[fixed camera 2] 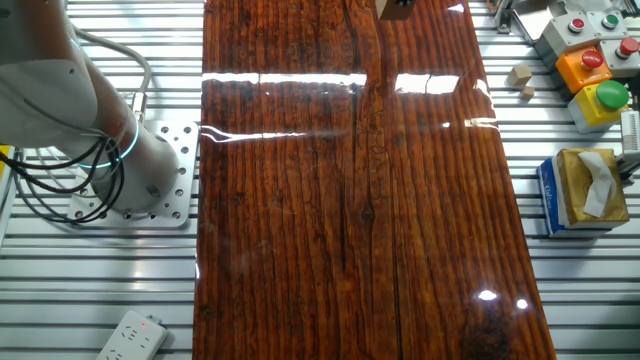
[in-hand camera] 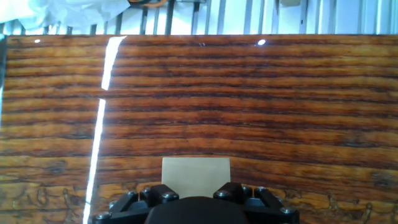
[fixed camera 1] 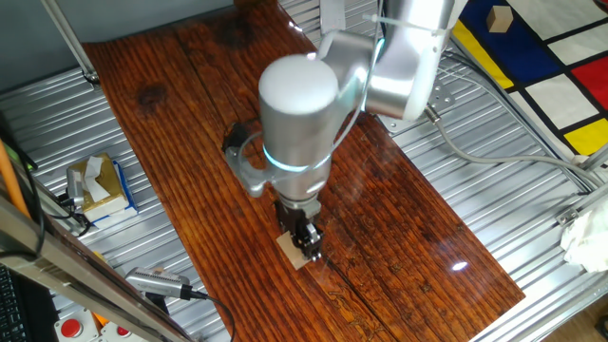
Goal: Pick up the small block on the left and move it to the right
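The small block is a light tan wooden block held above the dark wooden board near its front edge. My gripper holds it, with the dark fingers against its right part. In the hand view the block sits between the two jaws at the bottom middle, and its lower corners are covered by the fingertips. The jaws look shut on it. The block is lifted above the board. In the other fixed view the block and a bit of the gripper's tip show at the top edge.
A blue-and-yellow tissue box stands left of the board on the metal table; it also shows in the other fixed view. A similar tan block lies on the patterned mat at the far right. Two small tan blocks and button boxes lie beside the board.
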Action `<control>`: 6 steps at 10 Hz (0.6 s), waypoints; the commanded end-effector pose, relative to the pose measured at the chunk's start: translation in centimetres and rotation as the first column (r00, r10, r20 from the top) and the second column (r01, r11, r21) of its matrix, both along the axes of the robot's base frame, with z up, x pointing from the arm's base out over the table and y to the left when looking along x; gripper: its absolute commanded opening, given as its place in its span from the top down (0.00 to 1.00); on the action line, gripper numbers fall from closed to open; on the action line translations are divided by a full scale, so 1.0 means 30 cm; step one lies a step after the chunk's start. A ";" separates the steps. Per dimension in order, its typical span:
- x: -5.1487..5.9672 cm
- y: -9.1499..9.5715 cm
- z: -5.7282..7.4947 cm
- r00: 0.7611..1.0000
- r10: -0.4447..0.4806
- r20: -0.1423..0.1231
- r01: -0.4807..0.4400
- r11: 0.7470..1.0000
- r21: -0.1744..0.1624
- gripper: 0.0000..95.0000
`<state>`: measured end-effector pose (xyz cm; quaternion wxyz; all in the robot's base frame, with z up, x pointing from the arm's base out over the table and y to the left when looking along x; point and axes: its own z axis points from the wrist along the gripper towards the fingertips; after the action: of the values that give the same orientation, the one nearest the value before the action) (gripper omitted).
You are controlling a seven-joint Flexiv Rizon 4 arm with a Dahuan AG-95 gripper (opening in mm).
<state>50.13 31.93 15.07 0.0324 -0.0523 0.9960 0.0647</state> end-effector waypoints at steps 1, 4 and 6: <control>0.011 0.028 -0.020 1.000 -0.013 0.003 0.013 1.000 0.000 1.00; 0.021 0.061 -0.040 1.000 -0.020 0.018 0.020 1.000 -0.020 1.00; 0.019 0.076 -0.054 0.999 -0.030 0.027 0.031 0.999 -0.023 1.00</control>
<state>50.62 34.35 13.33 0.0467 -0.0383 0.9968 0.0523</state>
